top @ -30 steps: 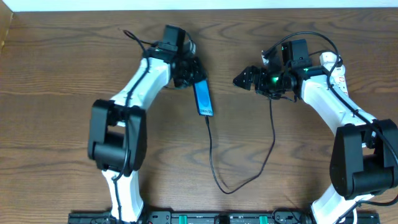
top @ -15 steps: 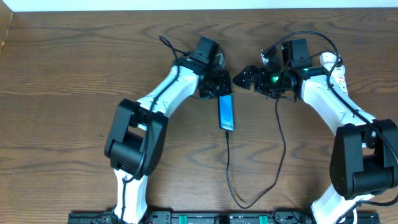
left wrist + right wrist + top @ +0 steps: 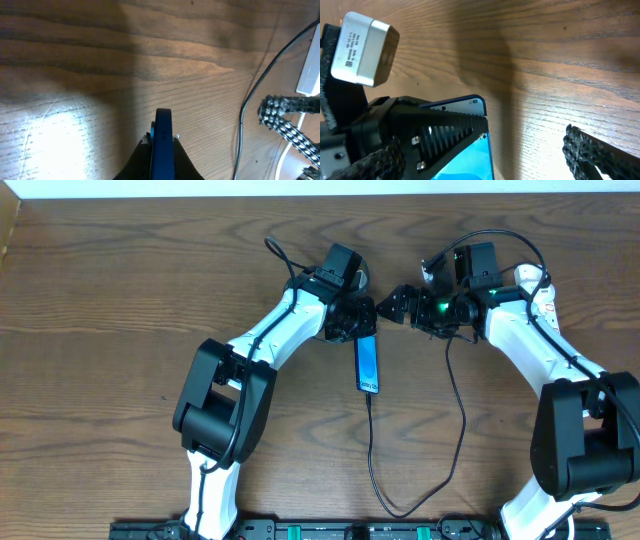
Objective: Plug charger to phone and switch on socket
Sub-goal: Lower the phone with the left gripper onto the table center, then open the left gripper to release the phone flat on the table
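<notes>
My left pincer (image 3: 352, 323) is clamped shut on the top end of the phone (image 3: 368, 365), which runs from my fingers toward 6 o'clock, blue screen up, over the wooden table (image 3: 120, 300). From my left wrist, the phone shows edge-on between my fingers. The charger (image 3: 370, 445) is plugged into the phone's lower end. Its black cable drops toward 6 o'clock, loops near the table's near edge, then climbs toward 12 under my right arm. My right pincer (image 3: 393, 304) stands wide open at 3 o'clock of the left one, tips just beside it, gripping nothing. Its wrist view shows a white labelled block (image 3: 365, 50) at 10 o'clock.
</notes>
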{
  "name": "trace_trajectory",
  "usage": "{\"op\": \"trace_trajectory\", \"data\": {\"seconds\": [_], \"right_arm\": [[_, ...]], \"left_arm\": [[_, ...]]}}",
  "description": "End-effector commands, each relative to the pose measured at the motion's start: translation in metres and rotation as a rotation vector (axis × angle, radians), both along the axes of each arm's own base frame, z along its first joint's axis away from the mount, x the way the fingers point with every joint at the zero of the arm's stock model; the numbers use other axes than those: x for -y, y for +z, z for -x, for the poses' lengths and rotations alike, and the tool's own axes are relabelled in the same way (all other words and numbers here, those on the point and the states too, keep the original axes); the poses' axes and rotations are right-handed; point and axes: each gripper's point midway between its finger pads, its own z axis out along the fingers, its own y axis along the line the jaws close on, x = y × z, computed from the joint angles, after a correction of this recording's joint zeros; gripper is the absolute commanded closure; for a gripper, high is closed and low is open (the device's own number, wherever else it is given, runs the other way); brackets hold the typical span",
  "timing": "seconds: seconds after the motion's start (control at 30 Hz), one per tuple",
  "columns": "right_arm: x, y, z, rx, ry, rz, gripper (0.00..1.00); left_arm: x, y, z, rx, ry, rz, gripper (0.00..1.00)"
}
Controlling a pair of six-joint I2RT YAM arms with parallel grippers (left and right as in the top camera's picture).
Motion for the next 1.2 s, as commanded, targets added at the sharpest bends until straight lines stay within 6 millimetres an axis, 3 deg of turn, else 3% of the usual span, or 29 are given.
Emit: {"op": "trace_trajectory", "data": {"seconds": [0.0,0.13,0.6,0.77,0.93,1.17], "right_arm": [[-0.002,0.012,0.0,0.036,0.019,-0.011,0.01],[-0.002,0.012,0.0,0.035,0.019,-0.011,0.01],[-0.001,0.011,-0.001,0.037,0.015,-0.003,0.01],[0.0,0.011,-0.001,0.037,0.012,0.002,0.01],[0.0,0.011,-0.001,0.037,0.012,0.002,0.01],[0.0,0.011,-0.001,0.037,0.011,0.002,0.01]], "left_arm": [[-0.002,-0.016,-0.003,-0.026,0.018,-0.018,0.93],[-0.004,-0.035,0.001,-0.065,0.018,-0.035,0.93],[-0.018,-0.035,-0.01,-0.066,0.056,-0.032,0.92],[-0.017,-0.035,-0.01,-0.066,0.055,-0.032,0.77],[-0.017,-0.035,-0.01,-0.065,0.055,-0.032,0.76],[-0.018,-0.035,-0.01,-0.065,0.055,-0.033,0.66]]}}
